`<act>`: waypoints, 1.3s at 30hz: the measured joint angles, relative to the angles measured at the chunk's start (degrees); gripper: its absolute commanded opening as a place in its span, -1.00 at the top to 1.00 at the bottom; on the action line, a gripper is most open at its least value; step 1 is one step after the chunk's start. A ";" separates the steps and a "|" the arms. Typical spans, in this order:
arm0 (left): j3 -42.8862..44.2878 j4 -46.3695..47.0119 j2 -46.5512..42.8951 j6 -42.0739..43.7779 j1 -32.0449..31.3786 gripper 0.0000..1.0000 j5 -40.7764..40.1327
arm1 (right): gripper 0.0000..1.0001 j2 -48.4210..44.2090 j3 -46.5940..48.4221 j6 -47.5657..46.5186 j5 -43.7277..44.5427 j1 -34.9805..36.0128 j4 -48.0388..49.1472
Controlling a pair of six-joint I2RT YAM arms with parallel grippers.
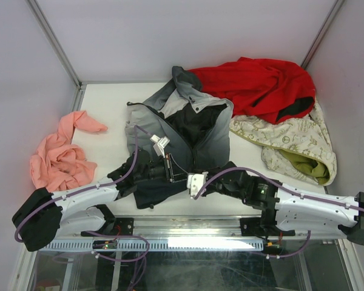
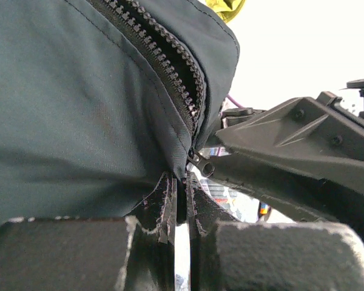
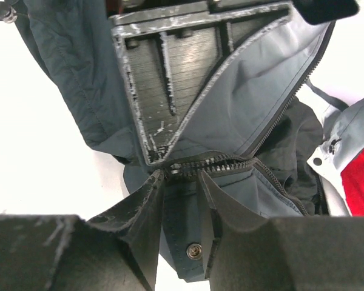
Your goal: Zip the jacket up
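Left gripper [image 2: 179,185] pinching jacket [image 1: 155,121] hem, right gripper [image 3: 181,177] parted at zipper [image 3: 215,163], red garment [image 1: 261,85], cream cloth [image 1: 291,136] alongside

a red garment [image 1: 261,85] lay heaped at the upper right of the top view, on the far corner of the white table [image 1: 109,103]. just below it, touching, sat a cream patterned cloth [image 1: 291,136] with an olive-green lining showing at its lower edge. a crumpled salmon-pink cloth [image 1: 60,154] lay at the left edge, well apart from both.
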 measured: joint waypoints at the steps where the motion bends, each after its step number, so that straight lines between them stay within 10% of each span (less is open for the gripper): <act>1: 0.02 -0.46 -0.09 0.22 -0.07 1.00 -0.22 | 0.41 0.02 0.39 0.76 -0.79 -0.74 -0.33; 39: 0.50 -4.28 -0.81 2.56 -0.09 1.00 -0.70 | 1.00 6.10 3.63 4.37 -9.07 -6.62 -2.91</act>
